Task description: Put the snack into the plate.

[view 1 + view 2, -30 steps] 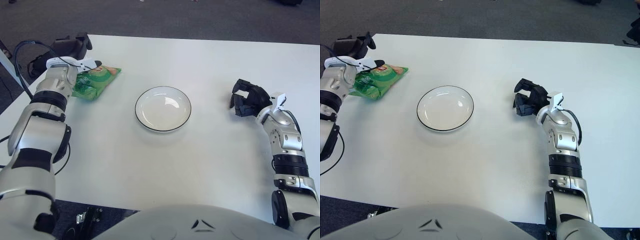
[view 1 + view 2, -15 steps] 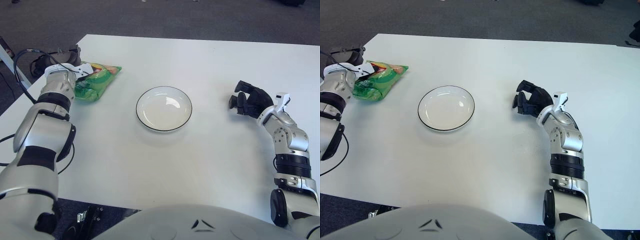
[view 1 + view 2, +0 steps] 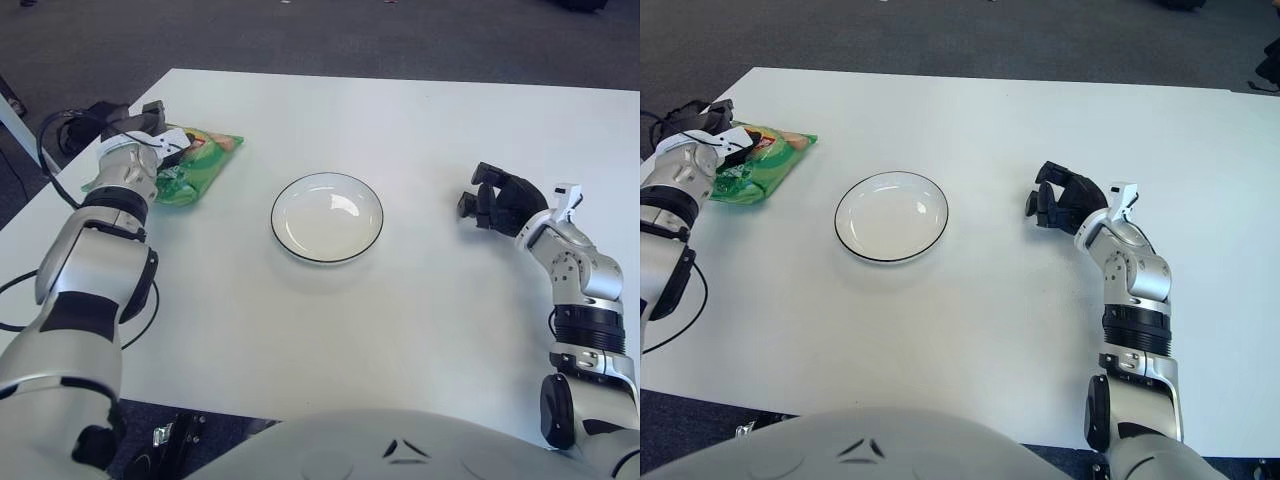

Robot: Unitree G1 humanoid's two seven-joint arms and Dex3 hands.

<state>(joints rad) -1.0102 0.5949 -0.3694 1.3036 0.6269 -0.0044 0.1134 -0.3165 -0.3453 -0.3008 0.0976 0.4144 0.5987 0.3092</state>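
Observation:
The snack [image 3: 203, 157] is a green bag lying flat near the table's far left corner. My left hand [image 3: 160, 133] is at the bag's left end, with dark fingers [image 3: 174, 155] spread wide at its edge; the bag still touches the table. An empty white plate [image 3: 326, 218] with a dark rim sits in the middle of the table, to the right of the bag. My right hand [image 3: 497, 198] shows to the right of the plate, fingers curled and holding nothing.
The white table [image 3: 400, 130] ends close behind and to the left of the bag, with dark carpet beyond it. A black cable [image 3: 48, 135] loops off the left edge beside my left forearm.
My left hand has come down from beyond the table's left edge onto the bag's left end, and its fingers have opened wide. The right hand has shifted slightly right.

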